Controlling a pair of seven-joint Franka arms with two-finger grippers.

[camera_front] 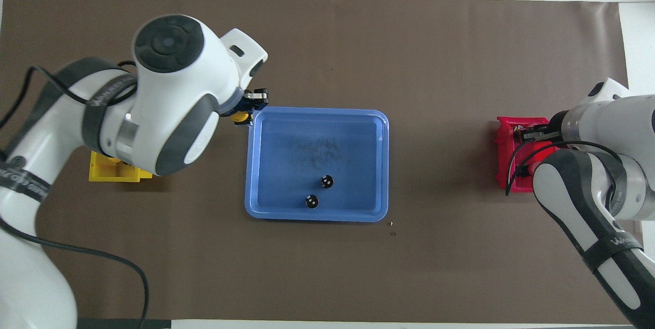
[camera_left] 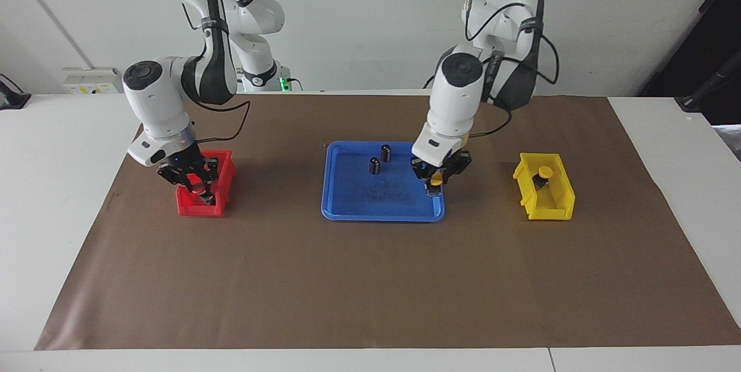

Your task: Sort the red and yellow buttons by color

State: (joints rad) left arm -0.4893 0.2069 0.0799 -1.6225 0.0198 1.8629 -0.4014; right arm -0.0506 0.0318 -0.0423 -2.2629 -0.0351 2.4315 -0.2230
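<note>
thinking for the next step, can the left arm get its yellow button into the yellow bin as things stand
Probably yes. The left gripper, shut on the yellow button, hangs over the blue tray's rim, and only bare mat separates it from the open-topped yellow bin.

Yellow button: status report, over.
Left claw shut on yellow button, over blue tray edge. Right claw shut, over red bin. Path to yellow bin open.

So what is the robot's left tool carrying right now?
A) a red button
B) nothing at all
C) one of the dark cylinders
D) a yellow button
D: the left tool is shut on a yellow button, lifted over the edge of the blue tray, while both dark cylinders stand in the tray.
</note>
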